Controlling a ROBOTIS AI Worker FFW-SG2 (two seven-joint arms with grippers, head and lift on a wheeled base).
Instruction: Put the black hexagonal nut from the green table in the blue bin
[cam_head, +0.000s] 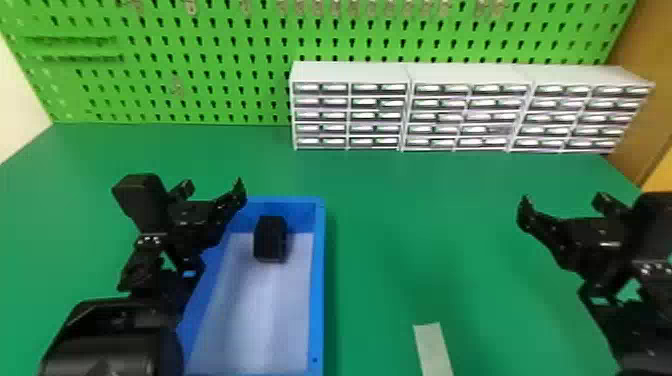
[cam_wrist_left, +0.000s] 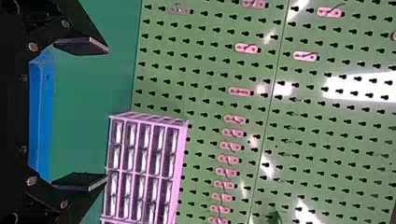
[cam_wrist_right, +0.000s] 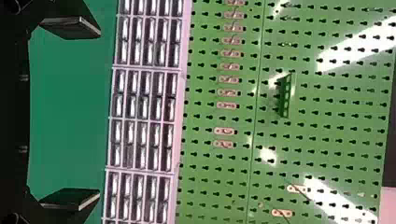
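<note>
The black hexagonal nut (cam_head: 270, 239) sits inside the blue bin (cam_head: 318, 280), toward its far end, to the right of the left tool (cam_head: 213, 185) and apart from it. The left tool is spread wide, with nothing between its fingers (cam_wrist_left: 81, 45), and from the head view its arm overlaps the bin's left side. At right, well apart from both bin and nut, the right tool (cam_head: 562, 199) is also parted wide, its grip vacant. The bin's far and right rims are in plain sight, with a broad stretch of green worktop (cam_head: 415, 240) from the right rim across to the right tool. A pale strip (cam_head: 432, 347) lies on that stretch, near the head view's bottom edge. More green surface runs beyond the bin to a green pegboard (cam_head: 200, 107), where white drawer cabinets (cam_head: 350, 72) line the worktop's back edge from the middle to the right.
</note>
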